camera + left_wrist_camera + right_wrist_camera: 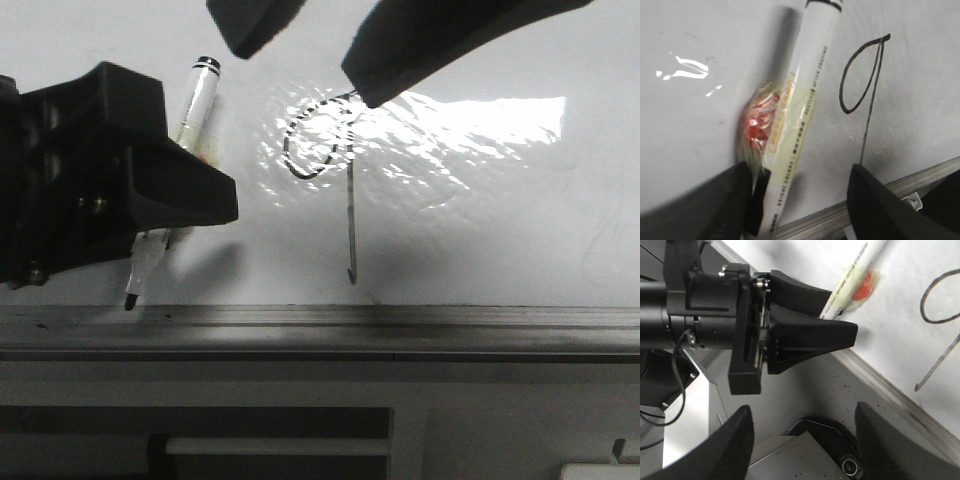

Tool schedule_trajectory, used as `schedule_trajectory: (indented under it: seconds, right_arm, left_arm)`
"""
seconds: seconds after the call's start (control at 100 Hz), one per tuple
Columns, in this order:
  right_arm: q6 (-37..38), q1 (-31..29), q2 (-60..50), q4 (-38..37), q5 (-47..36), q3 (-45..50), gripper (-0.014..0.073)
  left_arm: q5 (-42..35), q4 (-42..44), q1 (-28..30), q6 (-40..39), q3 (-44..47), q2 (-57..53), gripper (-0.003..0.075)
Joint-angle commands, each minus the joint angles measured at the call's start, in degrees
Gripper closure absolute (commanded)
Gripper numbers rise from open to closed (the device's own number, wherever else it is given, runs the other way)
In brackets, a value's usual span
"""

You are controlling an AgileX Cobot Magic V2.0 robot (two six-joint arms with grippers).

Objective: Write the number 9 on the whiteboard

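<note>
On glossy whiteboard (pixel 500 220), thin looped number 9 (pixel 335 165) (seemingly smudged).

The number 9 (pixel 335 150) is showing as a thin black oval loop with a long straight tail. It is sitting on the glossy whiteboard (pixel 480 220), partly crossing bright wrinkled glare, above the grey ledge.

Probably a lab or office: a whiteboard (pixel 480 230) with a metal ledge (pixel 320 325).

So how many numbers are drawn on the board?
1. A single number 9 sits on the whiteboard, to the right of the marker in the left gripper. The arms may hide other marks.
</note>
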Motion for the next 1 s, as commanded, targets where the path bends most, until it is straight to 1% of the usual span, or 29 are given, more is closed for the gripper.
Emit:
schedule_trajectory:
  seconds: [0.0,0.05,0.1,0.15,0.2,0.22,0.25,0.28,0.43,0.48,0.53,0.6,0.62,0.67,0.7,0.73,0.88,0.99]
  right_arm:
    - [-0.66,0.06,-1.10,-0.73,-3.00,-1.45,0.0208]
    - [-0.66,0.06,-1.58,-1.70,-3.00,-1.45,0.0232]
    - [-0.66,0.06,-2.26,-2.71,-3.00,-1.45,0.0291]
    - [-0.66,0.06,-3.13,-4.02,-3.24,-1.45,0.0382]
    - [-0.66,0.06,-4.32,-5.05,-3.73,-1.31,0.0505]
    - [-0.66,0.06,-4.70,-5.19,-4.19,-1.13,0.0536]
    - [-0.66,0.06,-5.77,-5.44,-5.10,-0.67,0.0612]
    - [-0.66,0.06,-6.66,-5.59,-5.97,-0.15,0.0666]
    - [-0.66,0.06,-12.39,-6.76,-12.25,5.13,0.0655]
    - [-0.66,0.06,-14.53,-7.21,-14.04,7.48,0.0655]
    - [-0.66,0.06,-16.88,-7.54,-15.46,9.93,0.0655]
    - [-0.66,0.06,-20.34,-7.97,-16.54,13.19,0.0655]
    - [-0.66,0.06,-21.46,-7.97,-16.95,14.53,0.0655]
    - [-0.66,0.06,-24.23,-7.97,-18.29,16.59,0.0655]
    - [-0.66,0.06,-25.99,-7.97,-19.29,18.01,0.0655]
    - [-0.66,0.06,-27.83,-8.27,-20.58,19.87,0.0655]
    - [-0.66,0.06,-38.90,-12.25,-27.89,28.21,0.0655]
    - [-0.77,0.06,-46.91,-14.81,-29.75,33.49,0.0655]
  left_arm:
    - [-2.54,-2.42,0.52,-0.58,-1.10,-0.91,0.0279]
    - [-2.55,-2.42,0.52,-0.58,-1.10,-1.86,0.0279]
    - [-2.29,-2.42,0.52,-0.58,-1.10,-3.04,0.0279]
    - [-2.03,-2.03,0.52,-0.35,-1.10,-4.71,0.0279]
    - [-1.39,-1.78,0.52,-0.26,-1.10,-6.31,0.0279]
    - [-1.05,-1.78,0.52,-0.26,-1.10,-7.06,0.0279]
    - [-0.48,-1.78,0.52,-0.11,-1.10,-8.09,0.0279]
    - [0.55,-1.63,0.52,-0.11,-1.10,-9.20,0.0279]
    - [5.39,2.63,0.52,-0.11,-0.99,-15.67,0.0288]
    - [6.54,3.39,0.52,0.04,-0.86,-18.07,0.0313]
    - [7.90,3.91,0.52,0.17,-0.86,-19.84,0.0356]
    - [9.49,5.48,0.52,0.17,-0.86,-22.54,0.0461]
    - [10.16,5.97,0.52,0.17,-0.86,-23.41,0.0517]
    - [11.31,6.43,0.52,0.17,-0.86,-25.48,0.0607]
    - [11.96,7.14,0.52,0.17,-0.86,-26.70,0.0684]
    - [12.38,8.67,0.52,0.17,-0.86,-27.95,0.0742]
    - [16.64,16.74,0.52,0.17,-0.86,-34.71,0.0741]
    - [21.83,20.31,0.52,0.17,-0.86,-39.21,0.0741]
